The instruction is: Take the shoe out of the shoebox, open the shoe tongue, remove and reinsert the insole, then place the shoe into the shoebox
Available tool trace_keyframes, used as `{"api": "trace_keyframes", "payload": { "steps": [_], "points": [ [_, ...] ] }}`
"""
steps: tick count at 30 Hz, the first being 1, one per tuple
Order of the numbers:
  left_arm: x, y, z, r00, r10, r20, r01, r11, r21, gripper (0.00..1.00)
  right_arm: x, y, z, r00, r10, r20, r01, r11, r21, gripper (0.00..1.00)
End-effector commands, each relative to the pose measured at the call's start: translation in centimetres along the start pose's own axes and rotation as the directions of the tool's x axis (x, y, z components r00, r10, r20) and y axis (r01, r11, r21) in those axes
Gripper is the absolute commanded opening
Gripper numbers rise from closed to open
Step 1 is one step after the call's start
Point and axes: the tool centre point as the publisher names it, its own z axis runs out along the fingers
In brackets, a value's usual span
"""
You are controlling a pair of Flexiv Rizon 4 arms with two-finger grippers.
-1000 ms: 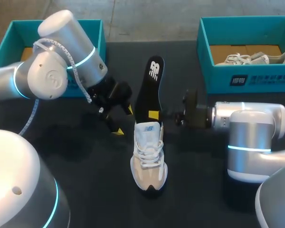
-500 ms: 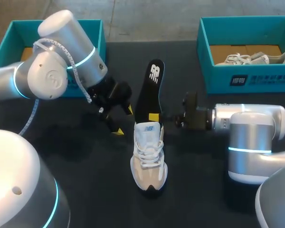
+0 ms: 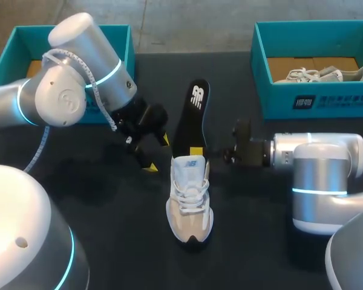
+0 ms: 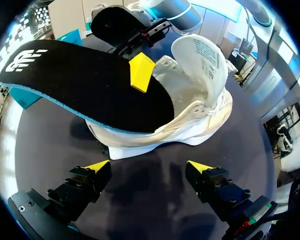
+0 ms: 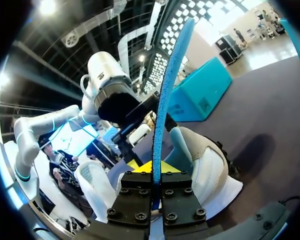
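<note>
Shoe (image 3: 189,199) stands clear of the shoebox (image 3: 24,36), tongue lifted, with the black insole (image 3: 190,115) slanting up out of its opening, so the insole step looks in hand. Right gripper (image 3: 196,148) pinches the insole's edge near the collar, while left gripper (image 3: 157,154) hangs spread and empty just beside the shoe. Next, it likely must steady the shoe as the insole slides.

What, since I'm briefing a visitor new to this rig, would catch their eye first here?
The black insole jutting up out of the white shoe in the middle of the table, pinched by the right gripper. Beside the shoe, the left gripper hangs open and empty. At the table's far right corner, a teal shoebox holds a second shoe.
</note>
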Motion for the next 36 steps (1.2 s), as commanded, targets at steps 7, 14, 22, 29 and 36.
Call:
{"api": "trace_keyframes", "payload": {
  "steps": [7,14,22,29,36],
  "points": [
    [0.1,0.0,0.1,1.000,0.001,0.003,-0.001,1.000,0.000,1.00,0.4,-0.9,0.1,1.000,0.023,-0.003,-0.023,0.999,0.027,0.00],
    [0.1,0.0,0.1,1.000,0.001,0.003,-0.001,1.000,0.000,1.00,0.5,-1.2,0.3,0.999,0.050,-0.012,-0.050,0.997,0.061,0.00],
    [0.1,0.0,0.1,1.000,0.001,0.003,-0.001,1.000,0.000,1.00,0.5,-1.8,0.5,0.997,0.071,-0.012,-0.070,0.994,0.086,0.00],
    [0.1,0.0,0.1,1.000,0.001,0.003,-0.001,1.000,0.000,1.00,0.6,-2.2,0.4,0.996,0.086,-0.018,-0.084,0.991,0.102,0.00],
    [0.1,0.0,0.1,1.000,0.001,0.003,-0.001,1.000,0.000,1.00,0.8,-2.6,0.3,0.995,0.094,-0.021,-0.091,0.989,0.117,0.00]
  ]
}}
